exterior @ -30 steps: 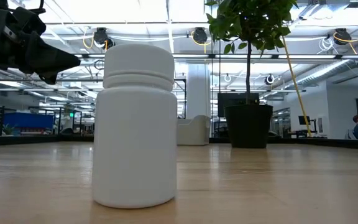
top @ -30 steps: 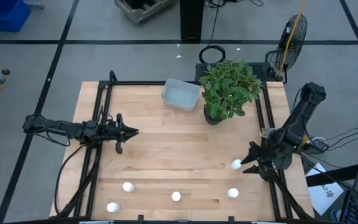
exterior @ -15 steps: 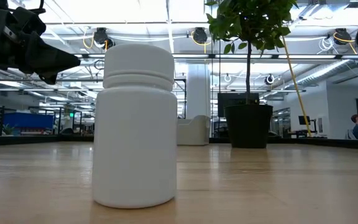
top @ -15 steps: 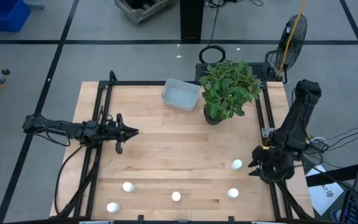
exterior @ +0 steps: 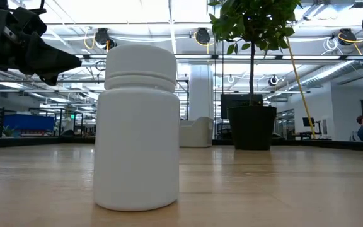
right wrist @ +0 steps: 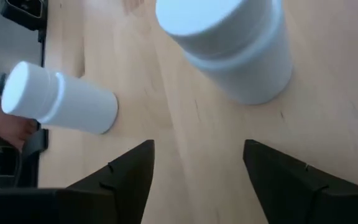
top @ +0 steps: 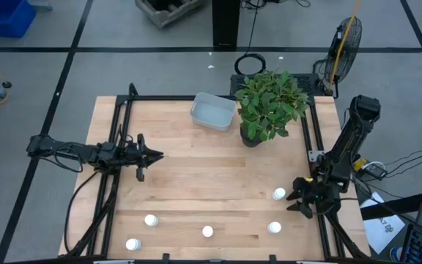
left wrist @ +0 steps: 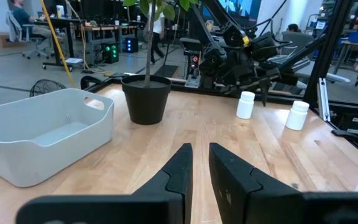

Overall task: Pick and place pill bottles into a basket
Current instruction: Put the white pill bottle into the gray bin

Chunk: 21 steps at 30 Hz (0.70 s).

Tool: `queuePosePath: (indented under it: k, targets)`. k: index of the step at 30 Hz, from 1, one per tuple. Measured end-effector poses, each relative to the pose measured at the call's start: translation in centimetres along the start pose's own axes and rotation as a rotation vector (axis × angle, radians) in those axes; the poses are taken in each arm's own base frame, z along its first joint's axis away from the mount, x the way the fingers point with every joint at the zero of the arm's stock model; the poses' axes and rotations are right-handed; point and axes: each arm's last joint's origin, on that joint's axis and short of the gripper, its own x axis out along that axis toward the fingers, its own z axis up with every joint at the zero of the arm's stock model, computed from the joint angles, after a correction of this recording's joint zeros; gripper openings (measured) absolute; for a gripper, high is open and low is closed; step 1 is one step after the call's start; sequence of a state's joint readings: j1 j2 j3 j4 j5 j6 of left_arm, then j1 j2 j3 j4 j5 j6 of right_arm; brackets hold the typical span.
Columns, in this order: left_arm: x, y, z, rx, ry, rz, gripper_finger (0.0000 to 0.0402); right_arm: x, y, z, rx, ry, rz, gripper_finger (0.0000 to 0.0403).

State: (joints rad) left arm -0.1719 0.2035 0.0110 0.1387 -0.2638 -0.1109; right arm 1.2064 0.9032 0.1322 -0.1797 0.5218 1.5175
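Five pill bottles (top: 279, 193) stand capped and upright on the near half of the table (top: 196, 169), none yet in the basket (top: 212, 112), which sits empty at the far edge just left of the potted plant (top: 269, 103). The right gripper (top: 296, 200), fingers spread wide, hangs low just right of the rightmost bottle, likely lining up a grasp close to the table's right rail. The left gripper (left wrist: 196, 169), fingers nearly together, waits at mid-left; open board lies between bottles and basket.
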Motion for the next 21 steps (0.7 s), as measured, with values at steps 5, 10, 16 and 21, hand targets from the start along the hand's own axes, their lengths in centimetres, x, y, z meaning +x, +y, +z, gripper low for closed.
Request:
queuePosePath:
  k: [5, 10, 16, 21]
  targets:
    - [0.0, 0.0, 0.0, 0.000, 0.000, 0.000, 0.0058, 0.4, -1.1, -0.2, -0.012, -0.014, -0.044, 0.0240]
    - [0.0, 0.0, 0.0, 0.000, 0.000, 0.000, 0.0058, 0.6, -1.6, -0.2, -0.052, -0.022, -0.071, 0.0238]
    - [0.0, 0.0, 0.0, 0.000, 0.000, 0.000, 0.0058, 0.5, -1.3, -0.2, -0.026, -0.014, -0.056, 0.0237]
    - [0.0, 0.0, 0.0, 0.000, 0.000, 0.000, 0.0058, 0.6, -1.1, 0.4, -0.002, -0.032, -0.078, 0.0235]
